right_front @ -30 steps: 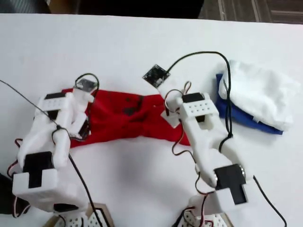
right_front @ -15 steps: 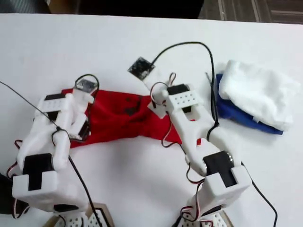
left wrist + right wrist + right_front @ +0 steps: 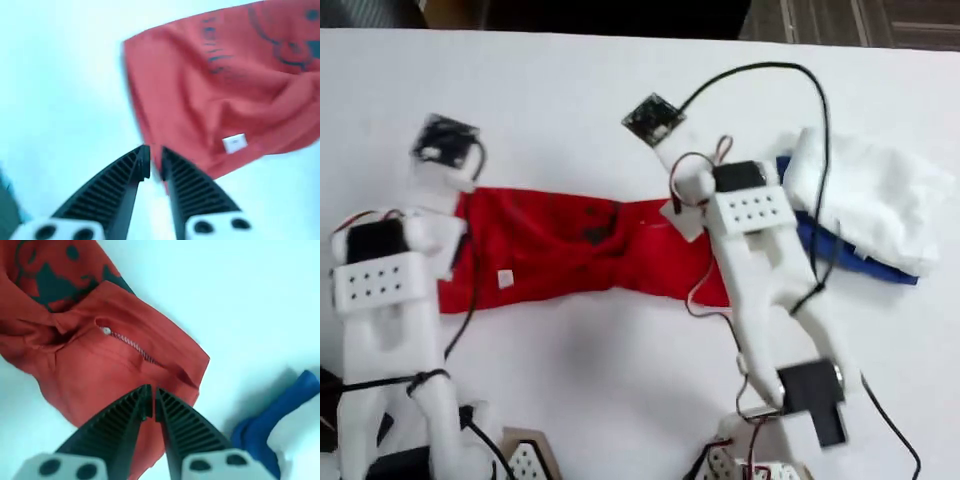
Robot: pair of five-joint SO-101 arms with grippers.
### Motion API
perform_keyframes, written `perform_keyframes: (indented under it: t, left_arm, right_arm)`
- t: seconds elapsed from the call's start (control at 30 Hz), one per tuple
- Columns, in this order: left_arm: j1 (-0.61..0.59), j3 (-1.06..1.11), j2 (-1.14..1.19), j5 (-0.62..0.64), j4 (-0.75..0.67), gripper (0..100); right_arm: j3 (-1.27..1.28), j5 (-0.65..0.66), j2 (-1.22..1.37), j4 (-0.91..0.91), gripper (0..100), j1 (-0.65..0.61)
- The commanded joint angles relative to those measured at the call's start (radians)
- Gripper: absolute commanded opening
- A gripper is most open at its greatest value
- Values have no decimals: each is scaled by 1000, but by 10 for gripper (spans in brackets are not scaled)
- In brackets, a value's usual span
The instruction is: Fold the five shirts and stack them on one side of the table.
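Across the middle of the flat white tabletop lies the red fabric shirt. It is bunched into a long band running side to side. A dark print sits near its centre and a small white tag close to its left end. I read the left arm at the shirt's left end and the right arm over its right end.

Left gripper: the jaws are pressed almost together, with a narrow slit between the tips. The tips sit at a corner of the red shirt's edge, near the white tag. I cannot tell whether fabric is caught between them.

Right gripper: the jaws are likewise pressed almost together. They point down over the red shirt near its collar opening, where a white button and a line of light stitching are visible. I cannot tell whether they touch the cloth.

At the right side of the tabletop, near the red shirt's right end, a crumpled white fabric shirt rests on top of a folded blue fabric shirt. The blue one shows along the stack's left edge and the edge nearest the arms.
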Motion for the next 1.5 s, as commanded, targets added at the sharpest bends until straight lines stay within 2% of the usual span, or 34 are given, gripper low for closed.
perform_keyframes:
  t: [0.0, 0.07, 0.33, 0.57, 0.97, 1.1, 1.17, 1.27, 1.47]
  left_arm:
    - [-74, -27, 71, 2, -23, 229]
    - [-87, -58, 178, 6, -23, 271]
    - [-87, -417, 660, 74, 17, 253]
    - [-87, -621, 904, 107, 83, 252]
    - [-80, -622, 1025, 114, 84, 252]
    - [-14, -624, 1057, 54, 149, 245]
    - [31, -624, 1071, -8, 184, 180]
    - [61, -624, 1080, -17, 195, 19]
    - [55, -633, 1069, -17, 198, 26]
  right_arm:
    - [75, 0, -137, 8, 24, 18]
    - [137, 0, -183, 4, 23, 21]
    - [236, 0, -298, 12, 22, 21]
    - [236, 0, -341, 50, 22, 21]
    - [236, 0, -351, 58, 22, 21]
    - [236, 0, -358, 59, 22, 21]
    - [236, 0, -386, 82, 22, 21]
    - [236, 0, -467, 124, 22, 21]
    - [321, 0, -638, 160, 22, 108]
